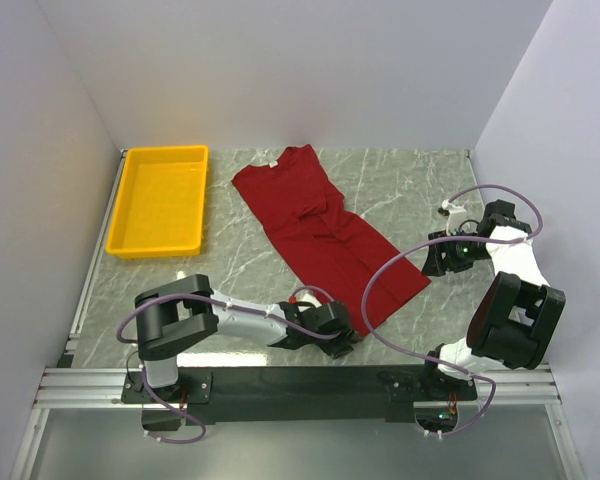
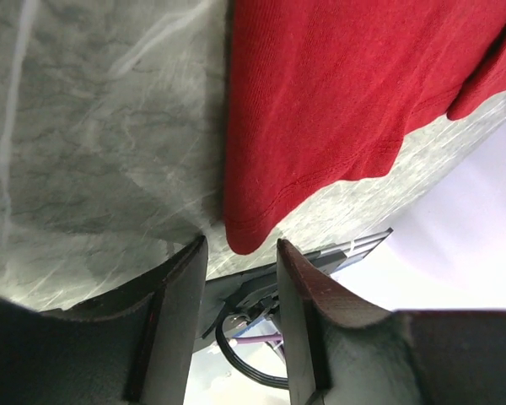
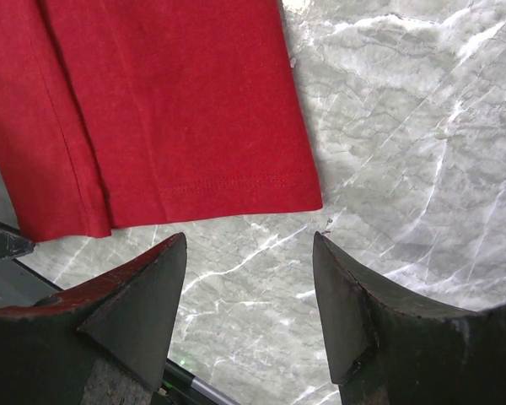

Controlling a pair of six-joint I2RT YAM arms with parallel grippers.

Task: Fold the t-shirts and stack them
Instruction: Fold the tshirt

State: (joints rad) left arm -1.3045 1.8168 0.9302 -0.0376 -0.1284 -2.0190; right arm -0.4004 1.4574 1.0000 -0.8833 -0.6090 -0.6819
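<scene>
T-shirt (image 1: 325,235) lies partly folded on desk (image 1: 410,190), beside yellow tray (image 1: 160,205); left hand (image 2: 242,253) and right hand (image 3: 249,249) both released, gripping nothing.

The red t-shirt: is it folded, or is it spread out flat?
Partly folded. The t-shirt lies as a long narrow strip, its sides turned in over the middle; it is not yet folded across its length.

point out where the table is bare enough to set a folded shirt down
Largest bare patch: the marble table between the t-shirt and the right wall, toward the back. A smaller one lies in front of the yellow tray, left of the shirt. Crowded: the near edge, where the left arm and right arm reach toward the hem.
</scene>
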